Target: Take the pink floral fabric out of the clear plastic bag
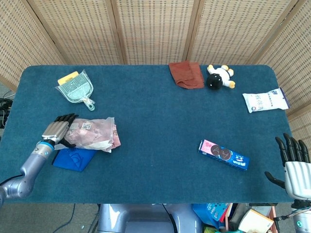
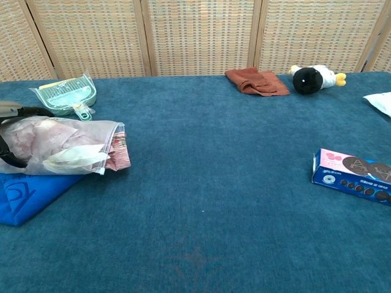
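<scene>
**Left hand gripping the closed end of the bagged fabric**

The clear plastic bag [image 1: 91,134] is lying on its side near the left edge of the blue table [image 1: 160,121], its long axis running left to right, roughly parallel to the table's front edge. Its mouth is pointing toward the table's centre, and the pink floral fabric [image 1: 112,137] is showing as a reddish edge just at that opening; the rest of the fabric is sitting inside the bag, seen through the plastic in the chest view [image 2: 43,137]. The bag's near edge is overlapping a blue cloth [image 1: 73,158] lying flat beneath it.

The left hand [image 1: 60,130] is reaching in from the left and wrapping its dark fingers [image 1: 68,118] over the bag's closed end, thumb below, so that it is gripping the plastic; in the chest view only its fingers are showing at the frame's left edge [image 2: 18,112].

The right hand [image 1: 295,165] is hanging at the table's near right corner, fingers spread upward and holding nothing, well apart from the bag.

Elsewhere on the table: a green dustpan [image 1: 75,89] behind the bag, a rust-brown cloth [image 1: 186,74] and a black-and-white plush toy [image 1: 219,77] at the far edge, a white packet [image 1: 265,101] at the right, and a biscuit box [image 1: 224,154] lying diagonally toward the near right.
</scene>
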Tool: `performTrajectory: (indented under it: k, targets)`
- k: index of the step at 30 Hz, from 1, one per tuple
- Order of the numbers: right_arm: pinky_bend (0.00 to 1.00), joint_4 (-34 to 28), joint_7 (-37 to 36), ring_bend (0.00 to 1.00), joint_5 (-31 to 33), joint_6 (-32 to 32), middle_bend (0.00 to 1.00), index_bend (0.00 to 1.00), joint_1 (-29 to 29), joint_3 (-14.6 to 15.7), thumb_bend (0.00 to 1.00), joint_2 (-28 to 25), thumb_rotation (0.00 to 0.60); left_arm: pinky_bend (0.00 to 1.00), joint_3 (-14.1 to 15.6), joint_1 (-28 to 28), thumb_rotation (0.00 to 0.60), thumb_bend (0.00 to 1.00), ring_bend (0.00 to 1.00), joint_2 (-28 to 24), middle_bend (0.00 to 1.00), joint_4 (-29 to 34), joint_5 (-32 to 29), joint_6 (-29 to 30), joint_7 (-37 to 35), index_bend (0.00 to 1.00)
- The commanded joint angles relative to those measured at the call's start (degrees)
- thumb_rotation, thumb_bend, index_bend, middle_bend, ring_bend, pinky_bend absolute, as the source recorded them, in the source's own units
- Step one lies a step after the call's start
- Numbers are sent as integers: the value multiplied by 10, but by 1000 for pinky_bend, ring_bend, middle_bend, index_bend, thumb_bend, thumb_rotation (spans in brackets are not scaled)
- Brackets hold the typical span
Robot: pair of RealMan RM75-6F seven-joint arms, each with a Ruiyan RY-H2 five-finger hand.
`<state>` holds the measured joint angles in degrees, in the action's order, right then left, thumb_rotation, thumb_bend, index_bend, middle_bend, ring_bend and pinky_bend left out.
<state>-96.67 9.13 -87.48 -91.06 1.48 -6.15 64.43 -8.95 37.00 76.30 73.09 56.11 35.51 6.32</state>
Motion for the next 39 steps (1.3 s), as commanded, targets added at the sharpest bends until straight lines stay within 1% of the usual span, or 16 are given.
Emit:
performTrajectory:
  k: [1, 2, 3, 4, 6, 7, 10, 13, 15, 19, 22, 25, 28, 32, 37, 39]
  targets:
    - [0, 0, 2, 0, 0, 1, 0, 0, 1, 1, 0, 1, 600, 111, 2, 9, 600, 76, 32, 7, 12, -9, -7, -14, -10, 0]
    - [0, 0, 3, 0, 0, 1, 0, 0, 1, 1, 0, 1, 600, 218, -3, 7, 600, 77, 110, 10, 78, -10, -4, -9, -21, 18]
    - [0, 0, 3, 0, 0, 1, 0, 0, 1, 1, 0, 2, 600, 322, -6, 3, 600, 77, 221, 14, 185, -11, 9, -1, -39, 80]
    - [0, 0, 3, 0, 0, 1, 0, 0, 1, 1, 0, 2, 600, 411, -7, 0, 600, 77, 345, 17, 323, -14, 22, 5, -51, 186]
    - [0, 0, 4, 0, -1, 1, 0, 0, 1, 2, 0, 2, 600, 511, -7, -6, 600, 76, 490, 21, 495, -20, 47, 19, -71, 388]
    - [0, 0, 4, 0, -1, 1, 0, 0, 1, 3, 0, 2, 600, 552, -6, -10, 600, 76, 548, 24, 561, -25, 64, 32, -81, 475]
    - [0, -3, -2, 0, -5, 6, 0, 0, 2, 7, 0, 1, 600, 600, -4, -19, 600, 104, 624, 29, 653, -30, 93, 61, -103, 588]
    - [0, -5, -4, 0, -8, 11, 0, 0, 4, 10, 0, 0, 600, 609, -4, -27, 600, 133, 639, 25, 671, -25, 121, 84, -131, 612]
    - [0, -7, -4, 0, -7, 16, 0, 0, 6, 11, 0, -1, 600, 609, -6, -34, 600, 133, 639, 23, 671, -19, 146, 114, -157, 612]
    - [0, -13, -26, 0, -2, 40, 0, 0, 15, 14, 0, -9, 600, 609, -16, -52, 600, 133, 639, 30, 672, -13, 218, 212, -244, 616]
    - [0, -19, -51, 0, 12, 73, 0, 0, 29, 12, 0, -28, 600, 609, -23, -62, 600, 133, 640, 65, 675, -41, 281, 315, -350, 619]
    - [0, -31, -78, 0, 26, 103, 0, 0, 44, 6, 0, -50, 600, 609, -24, -58, 600, 133, 641, 95, 675, -68, 316, 367, -415, 620]
    - [0, -47, -136, 0, 29, 136, 0, 0, 62, 0, 0, -80, 600, 609, -28, -47, 600, 133, 641, 122, 675, -83, 331, 392, -463, 624]
    - [0, -55, -214, 0, 20, 158, 0, 11, 78, -6, 0, -109, 600, 609, -36, -31, 600, 134, 641, 147, 675, -92, 334, 399, -490, 635]
    - [0, -57, -290, 0, 16, 174, 0, 46, 98, -21, 0, -136, 600, 609, -40, 2, 600, 134, 641, 175, 675, -102, 344, 388, -469, 640]
    - [0, -60, -332, 0, 13, 183, 0, 66, 116, -36, 0, -149, 600, 609, -43, 31, 600, 134, 641, 208, 675, -106, 349, 373, -442, 641]
